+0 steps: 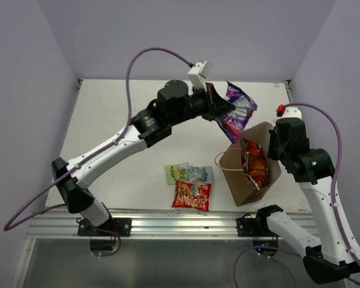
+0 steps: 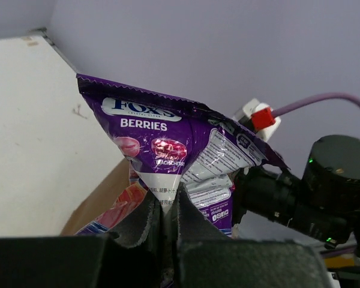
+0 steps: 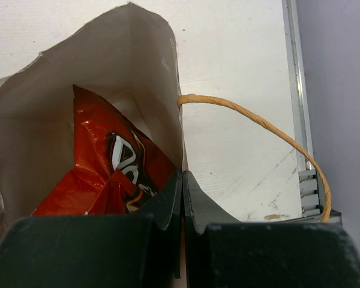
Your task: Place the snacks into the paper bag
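Two claws are clamped. The left gripper has its fingers pressed together on the middle of the purple packet, held in the air at 12 o'clock of the paper bag. The right gripper pinches the bag's wall at its open mouth, beside a loop handle. The Doritos bag sits inside. At 9 o'clock of the bag, the green packet, pale blue-white packet and red-orange printed packet lie grouped on the table.
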Controlling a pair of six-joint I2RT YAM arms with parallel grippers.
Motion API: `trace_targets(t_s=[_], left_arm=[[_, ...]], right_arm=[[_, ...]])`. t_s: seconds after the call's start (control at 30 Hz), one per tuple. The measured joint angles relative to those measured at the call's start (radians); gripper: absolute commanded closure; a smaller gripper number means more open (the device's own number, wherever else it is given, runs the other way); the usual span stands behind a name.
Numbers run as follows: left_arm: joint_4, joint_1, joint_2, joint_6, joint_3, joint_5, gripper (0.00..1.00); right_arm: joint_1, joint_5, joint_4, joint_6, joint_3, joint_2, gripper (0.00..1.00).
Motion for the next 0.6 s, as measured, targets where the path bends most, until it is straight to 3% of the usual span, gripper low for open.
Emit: trace_targets(t_s=[0.27, 0.6], left_arm=[[0.053, -0.14, 0.179, -0.023, 0.0, 0.039, 1.0], [0.048, -0.183, 0.202, -0.019, 0.045, 0.037, 1.0]], right_arm=[[-0.001, 0.004, -0.017, 0.007, 0.002, -0.012, 1.0], [-0.001, 0.009, -0.045, 0.028, 0.002, -0.045, 1.0]])
